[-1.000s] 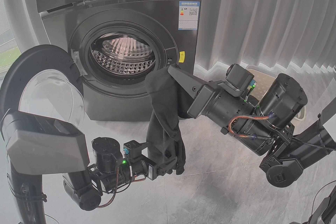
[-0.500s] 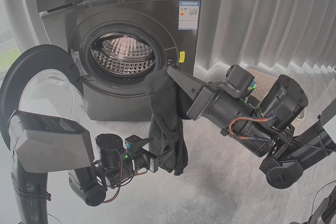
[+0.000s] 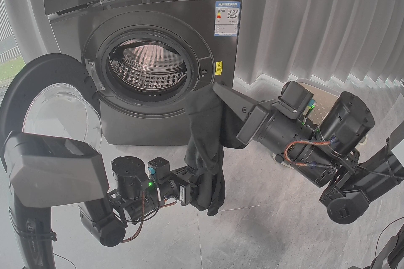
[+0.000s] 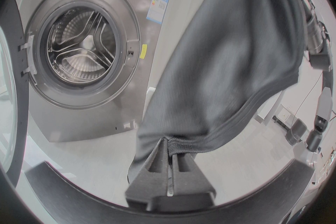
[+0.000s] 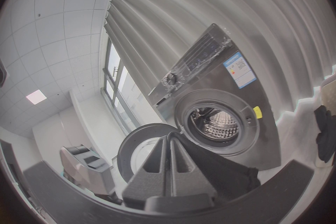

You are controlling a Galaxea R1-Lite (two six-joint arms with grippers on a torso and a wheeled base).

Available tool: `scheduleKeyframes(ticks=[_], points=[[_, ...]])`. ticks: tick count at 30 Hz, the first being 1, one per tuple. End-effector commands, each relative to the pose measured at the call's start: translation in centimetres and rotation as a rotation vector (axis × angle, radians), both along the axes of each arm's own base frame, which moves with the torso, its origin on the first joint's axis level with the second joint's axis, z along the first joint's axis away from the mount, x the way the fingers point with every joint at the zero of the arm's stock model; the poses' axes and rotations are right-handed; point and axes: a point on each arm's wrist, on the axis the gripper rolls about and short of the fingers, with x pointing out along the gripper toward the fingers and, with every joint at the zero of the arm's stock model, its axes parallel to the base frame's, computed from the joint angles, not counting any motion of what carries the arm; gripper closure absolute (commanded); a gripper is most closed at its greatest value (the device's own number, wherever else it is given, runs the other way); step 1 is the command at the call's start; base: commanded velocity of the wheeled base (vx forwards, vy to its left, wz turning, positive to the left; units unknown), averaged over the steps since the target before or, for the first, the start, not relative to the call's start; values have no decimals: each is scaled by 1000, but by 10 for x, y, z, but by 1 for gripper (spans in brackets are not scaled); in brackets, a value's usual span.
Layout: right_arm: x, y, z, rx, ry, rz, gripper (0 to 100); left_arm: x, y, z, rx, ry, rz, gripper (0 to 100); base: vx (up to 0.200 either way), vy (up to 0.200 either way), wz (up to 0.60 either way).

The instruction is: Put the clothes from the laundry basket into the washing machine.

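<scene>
Dark garment (image 3: 206,131), soft, light, floppy. Pinched tight up top by right gripper (image 3: 216,87), at hem by left gripper (image 4: 170,146). Best held at ends.

The washing machine's (image 3: 139,1) drum mouth (image 3: 147,66) gapes unblocked straight ahead of me, while its door (image 3: 50,101) is swung wide to my left and walls off that side beside my left arm. The dark garment (image 3: 206,143) hangs between my right end effector (image 3: 215,87), just before the mouth's lower right rim, and my left end effector (image 3: 201,182) low near the floor (image 3: 261,219), screening the gap between them. The floor before the machine lies bare, and the laundry basket (image 3: 322,99) sits behind my right arm.
</scene>
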Motion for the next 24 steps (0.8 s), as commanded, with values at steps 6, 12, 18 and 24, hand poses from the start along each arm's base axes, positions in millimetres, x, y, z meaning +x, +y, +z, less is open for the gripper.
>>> scheduleKeyframes(ticks=[6, 12, 18, 24], points=[[20, -46, -27, -71, 63, -139, 100, -51, 12, 66, -81, -110, -72, 100, 0, 0, 0], [18, -56, -39, -96, 79, -120, 0, -74, 13, 96, -144, -183, -118, 100, 0, 0, 0], [12, -64, -69, -189, 183, -129, 0, -76, 13, 120, -207, -262, -116, 100, 0, 0, 0], [23, -75, -98, -299, 212, -184, 0, -70, 8, 140, -275, -322, -112, 100, 0, 0, 0]])
